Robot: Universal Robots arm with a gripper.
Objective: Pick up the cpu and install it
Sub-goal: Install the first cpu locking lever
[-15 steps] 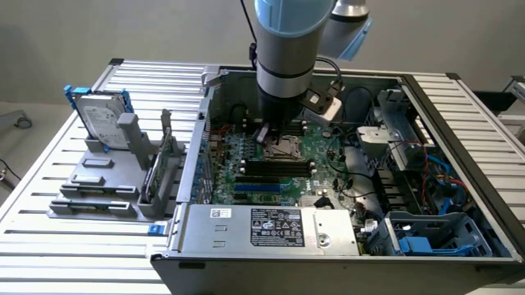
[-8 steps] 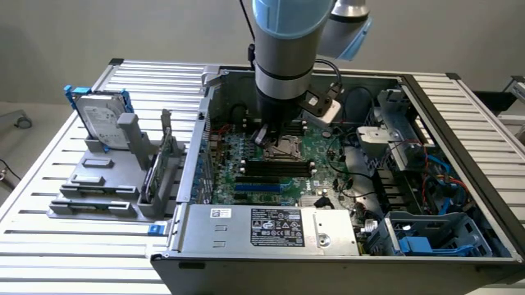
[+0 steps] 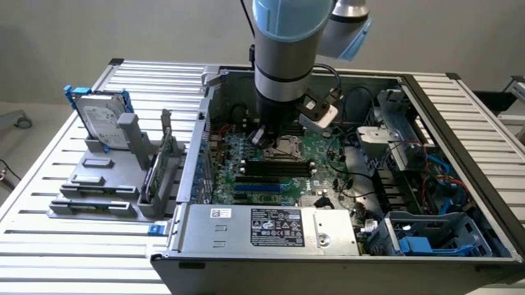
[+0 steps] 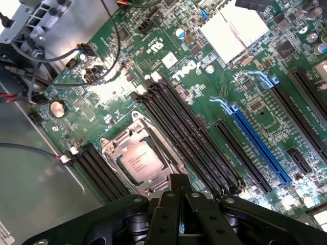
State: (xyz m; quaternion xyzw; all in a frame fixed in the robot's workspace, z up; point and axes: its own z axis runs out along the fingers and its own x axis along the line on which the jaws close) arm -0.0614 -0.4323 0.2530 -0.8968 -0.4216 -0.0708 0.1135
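Looking from the wrist outward, the gripper (image 4: pixel 176 196) sits nearest, its black fingers (image 4: pixel 164 214) pressed together with nothing between them. Just past their tips lies the cpu (image 4: pixel 142 161), a dull silver square resting flat inside the metal-framed socket (image 4: pixel 139 159) of the green board (image 4: pixel 168 92). So the chip looks already placed, and the fingers hang just above the socket's edge without gripping anything.

Beyond the socket run the black memory slots (image 4: pixel 189 138), then the blue slots (image 4: pixel 255 138), and further off a pale square heat sink (image 4: pixel 235 30).

What could go wrong, as a judgement: if the chip is not seated squarely in its frame, any downward press from the closed fingers could tilt it or bend the contacts beneath. A sideways drift of the arm this low could also knock the socket frame or scrape the neighbouring memory slots. Loose black cables (image 4: pixel 102 46) near the board could snag on the wrist.

In the exterior view the arm (image 3: pixel 283 55) comes straight down into the open computer case (image 3: pixel 459 123), its wrist vertical and the gripper low over the socket in the middle of the board. Off to the exterior view's left, a hard drive (image 3: pixel 102 117) stands upright in a grey holder (image 3: pixel 102 184) on the slatted tabletop (image 3: pixel 49 252).
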